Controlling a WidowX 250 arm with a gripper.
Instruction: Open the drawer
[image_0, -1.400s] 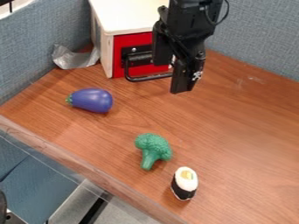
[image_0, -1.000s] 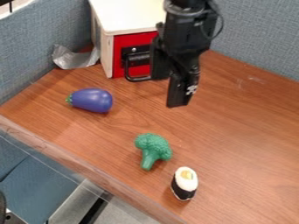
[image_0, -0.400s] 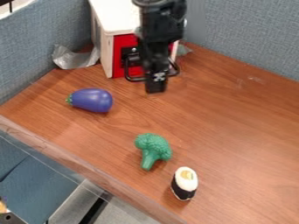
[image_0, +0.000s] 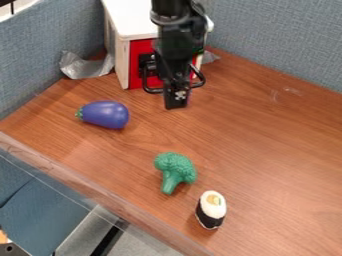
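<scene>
Drawer, with red front, sits in the white-topped box at the back of the wooden table. Its front seems to lie flush with the box edge, so I judge that it is closed. The black handle stands out from this front as a loop, which gives the robot something to catch.

The black gripper hangs down at the middle part of the handle, with its lower end just beyond the bar. Probably it is placed so low and central in order that it can hook the bar and pull evenly. Whether it touches the bar, I cannot tell, and also I cannot tell whether the jaws are wide or narrow.

The purple toy eggplant lies on its side in front and to the left of the box. The toy broccoli and the toy sushi piece are farther out, near the table edge, which should leave room for a short pull.

Next step, in my opinion, is to secure the handle and draw it outward. If the gripper sits too shallow behind the bar, it could slip off.
</scene>
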